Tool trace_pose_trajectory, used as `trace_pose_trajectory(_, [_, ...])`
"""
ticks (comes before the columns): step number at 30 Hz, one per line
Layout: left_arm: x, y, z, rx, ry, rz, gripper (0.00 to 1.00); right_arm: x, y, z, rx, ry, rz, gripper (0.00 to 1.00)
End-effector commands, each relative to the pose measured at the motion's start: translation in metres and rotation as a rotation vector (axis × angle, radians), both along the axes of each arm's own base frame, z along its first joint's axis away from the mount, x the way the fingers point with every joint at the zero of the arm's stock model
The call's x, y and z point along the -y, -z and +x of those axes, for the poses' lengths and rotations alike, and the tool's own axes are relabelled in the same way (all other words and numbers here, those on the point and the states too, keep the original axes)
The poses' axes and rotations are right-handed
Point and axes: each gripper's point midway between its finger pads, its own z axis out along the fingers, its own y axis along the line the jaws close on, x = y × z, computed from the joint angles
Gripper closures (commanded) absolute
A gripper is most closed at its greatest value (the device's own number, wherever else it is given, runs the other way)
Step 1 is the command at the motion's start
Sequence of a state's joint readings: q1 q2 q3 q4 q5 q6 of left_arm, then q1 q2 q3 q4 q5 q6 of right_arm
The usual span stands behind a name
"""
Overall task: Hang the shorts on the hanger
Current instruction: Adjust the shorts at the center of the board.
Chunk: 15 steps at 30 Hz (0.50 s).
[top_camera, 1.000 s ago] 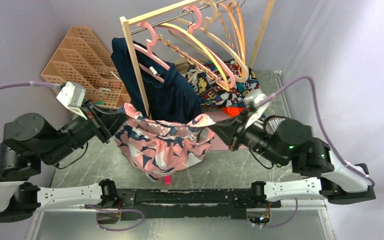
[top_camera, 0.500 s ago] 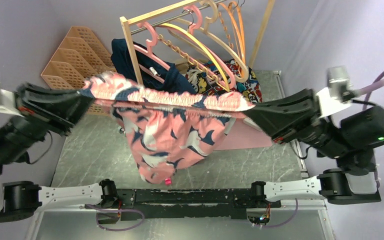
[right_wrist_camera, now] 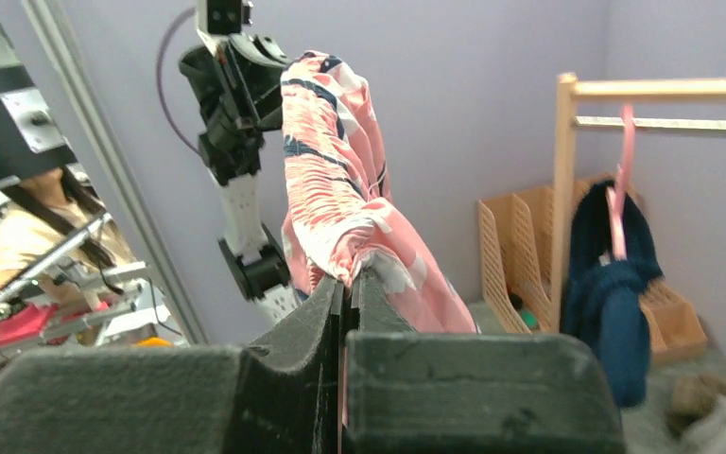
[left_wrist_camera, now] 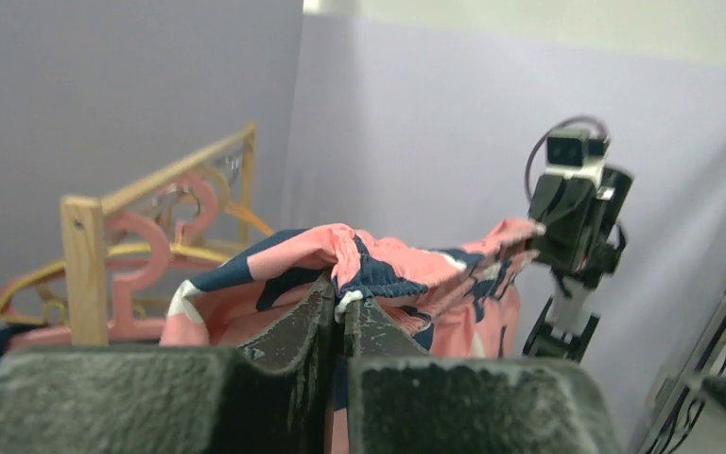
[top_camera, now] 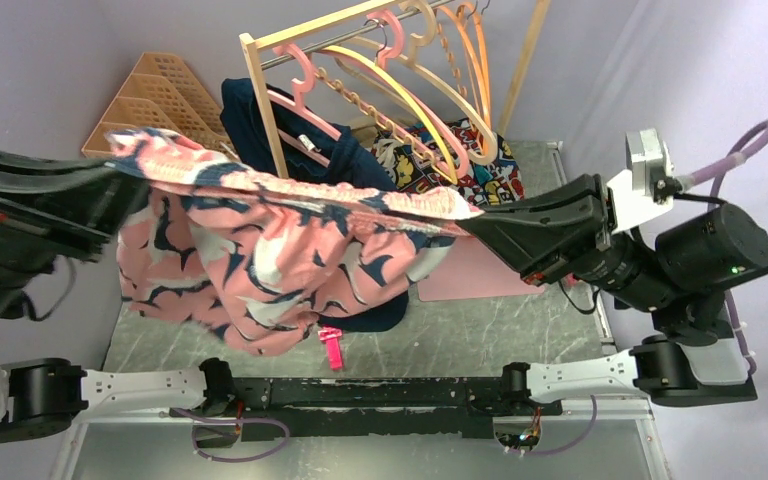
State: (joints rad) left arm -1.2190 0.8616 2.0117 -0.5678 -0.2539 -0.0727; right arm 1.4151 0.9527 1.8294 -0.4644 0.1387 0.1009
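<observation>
The salmon-pink shorts point(top_camera: 270, 255) with navy and white blotches hang stretched by the waistband between both grippers, high above the table. My left gripper point(top_camera: 125, 195) is shut on the left end of the waistband; in the left wrist view the jaws point(left_wrist_camera: 343, 301) pinch the fabric point(left_wrist_camera: 406, 270). My right gripper point(top_camera: 470, 222) is shut on the right end; its jaws point(right_wrist_camera: 350, 279) clamp the cloth point(right_wrist_camera: 340, 180). The pale yellow hanger point(top_camera: 412, 100) hangs on the rack behind the shorts, apart from them.
The wooden rack point(top_camera: 265, 110) stands at the back with pink hangers point(top_camera: 305, 80) and a navy garment point(top_camera: 350, 190). Cartoon-print cloth point(top_camera: 475, 170) lies at the back right. Orange file trays point(top_camera: 150, 100) sit at the back left. A pink mat point(top_camera: 480, 275) lies on the table.
Both grippers rose from the table and spread apart, lifting the shorts and pulling the waistband taut. Since half a second ago the shorts have shifted left and slightly higher in the top view.
</observation>
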Motion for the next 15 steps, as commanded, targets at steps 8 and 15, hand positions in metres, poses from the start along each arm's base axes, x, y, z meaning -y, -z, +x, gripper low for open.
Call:
trace_pose_trajectory(8, [0.022,0.154,0.048,-0.321,-0.182,0.193,0.93,-0.011,0.211,0.058,-0.331,0.345,-0.397,1.00])
trace_pose_trajectory(15, [0.026,0.231,0.062,-0.448,-0.277,0.334,0.93,-0.024,0.300,0.036,-0.459,0.239,-0.515,1.00])
